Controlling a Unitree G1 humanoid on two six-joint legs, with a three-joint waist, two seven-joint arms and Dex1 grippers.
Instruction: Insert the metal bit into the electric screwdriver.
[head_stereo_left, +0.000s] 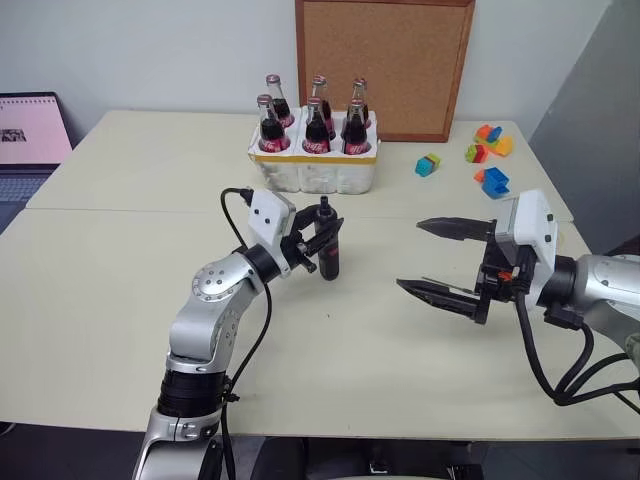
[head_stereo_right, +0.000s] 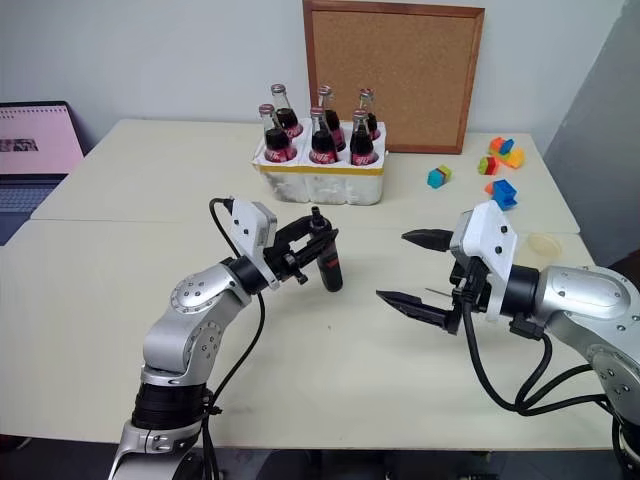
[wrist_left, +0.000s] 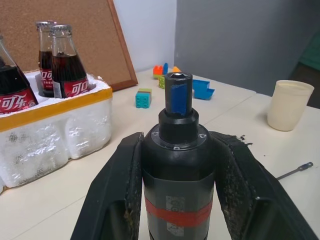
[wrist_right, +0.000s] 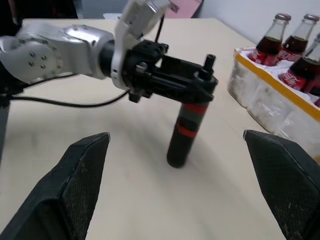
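My left gripper (head_stereo_left: 322, 228) is shut on the electric screwdriver (head_stereo_left: 331, 252), a black stick with red bands. It holds the tool upright by its upper part, nose up, with the lower end close to the tabletop. The left wrist view looks onto the nose socket (wrist_left: 178, 77) between the two fingers. The metal bit (wrist_left: 295, 170), a thin grey rod, lies flat on the table off to the right. My right gripper (head_stereo_left: 411, 256) hovers to the right of the screwdriver, open wide and empty, pointing at it. The right wrist view shows the screwdriver (wrist_right: 187, 129) between the spread fingers.
A white foam crate (head_stereo_left: 315, 170) of cola bottles stands behind the screwdriver, with a cork board (head_stereo_left: 385, 65) against the wall. Coloured blocks (head_stereo_left: 488, 150) lie at the back right, near a cream cup (wrist_left: 289, 104). A laptop (head_stereo_left: 30, 135) sits at the far left.
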